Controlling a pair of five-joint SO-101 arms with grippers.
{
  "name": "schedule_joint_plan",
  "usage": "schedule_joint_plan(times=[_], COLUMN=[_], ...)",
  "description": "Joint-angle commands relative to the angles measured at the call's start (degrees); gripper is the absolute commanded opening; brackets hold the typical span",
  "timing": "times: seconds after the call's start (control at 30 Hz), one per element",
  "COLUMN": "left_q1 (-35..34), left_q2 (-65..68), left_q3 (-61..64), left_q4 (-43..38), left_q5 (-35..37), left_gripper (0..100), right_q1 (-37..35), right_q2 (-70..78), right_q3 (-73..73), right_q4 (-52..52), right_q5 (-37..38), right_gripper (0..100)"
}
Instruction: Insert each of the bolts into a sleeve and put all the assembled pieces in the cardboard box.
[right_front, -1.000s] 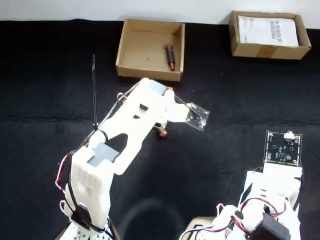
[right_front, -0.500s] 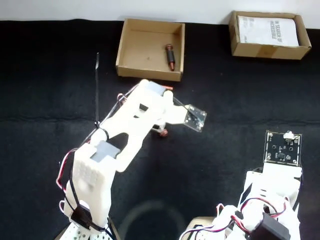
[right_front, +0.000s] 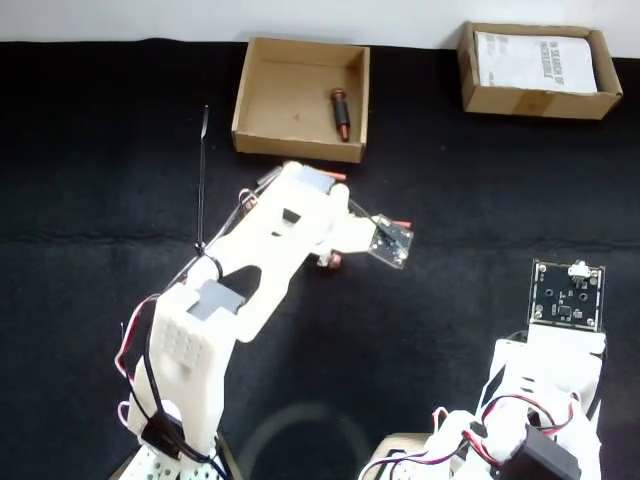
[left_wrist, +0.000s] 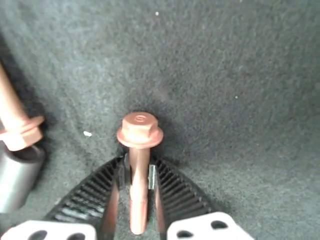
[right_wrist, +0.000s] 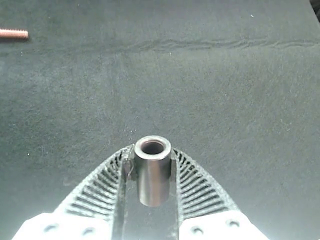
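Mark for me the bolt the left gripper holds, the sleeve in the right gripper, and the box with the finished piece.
bolt (left_wrist: 139, 131), left wrist view, on its hexagonal head.
sleeve (right_wrist: 152, 180), right wrist view, on its side wall.
cardboard box (right_front: 285, 100), high view, on its bare floor.

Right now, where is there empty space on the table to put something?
Bare cloth lies between the paper-filled box and the right arm, and left of the cardboard box, past the thin black strap. It is crowded under the left gripper, which holds a bolt beside another bolt and a sleeve.
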Motion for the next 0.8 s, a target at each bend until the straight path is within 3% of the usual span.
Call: schedule_joint_plan(times=[0.0, 0.3, 0.43, 0.6, 0.77], left_q1=[0.31, 4.18, 4.35, 3.03, 4.88], left_q2=[-5.85, -21.32, -29.93, -42.77, -51.74], left_q3=[-5.49, -16.57, -16.84, -9.98, -6.11], left_q4=[5.36, 23.82, 28.22, 28.22, 26.2], left_q5=[1.85, 26.81, 37.45, 52.31, 63.12], left_gripper=[1, 1, 1, 1, 1], right_q1=[-0.4, -0.48, -2.24, -10.86, -20.26], right_q2=[0.04, 0.04, 0.04, -0.04, -0.04], right_q3=[0.04, 3.12, 8.48, 12.35, 12.7], right_q4=[-2.15, -8.48, -16.04, -18.86, -18.86], right_q5=[0.26, -0.44, -10.11, -20.4, -36.04], right_gripper=[0.9, 0.8, 0.8, 0.8, 0.8])
